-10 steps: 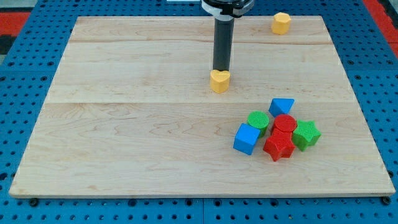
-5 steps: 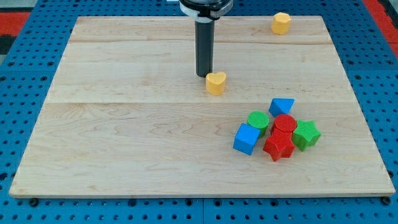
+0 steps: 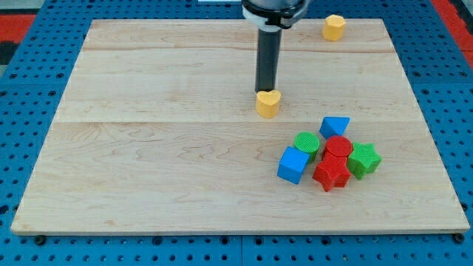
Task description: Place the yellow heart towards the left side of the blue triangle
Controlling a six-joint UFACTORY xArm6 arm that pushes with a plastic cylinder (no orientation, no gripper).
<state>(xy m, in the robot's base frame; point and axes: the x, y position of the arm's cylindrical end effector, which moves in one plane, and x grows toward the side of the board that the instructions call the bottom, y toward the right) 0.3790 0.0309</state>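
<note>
The yellow heart (image 3: pixel 268 103) lies near the middle of the wooden board (image 3: pixel 148 148). My tip (image 3: pixel 264 90) stands right at the heart's top edge, touching or nearly touching it. The blue triangle (image 3: pixel 335 125) lies to the right of the heart and a little lower, at the top of a cluster of blocks. A gap of bare board separates the heart from the triangle.
Below the triangle sit a green cylinder (image 3: pixel 307 142), a red cylinder (image 3: pixel 338 147), a blue cube (image 3: pixel 293 164), a red star (image 3: pixel 331 174) and a green star (image 3: pixel 363 159), packed together. A yellow hexagon block (image 3: pixel 334 27) lies at the board's top right.
My tip went left past the heart, then came back right to its top edge. The heart has slid a little right and down, closer to the blue triangle.
</note>
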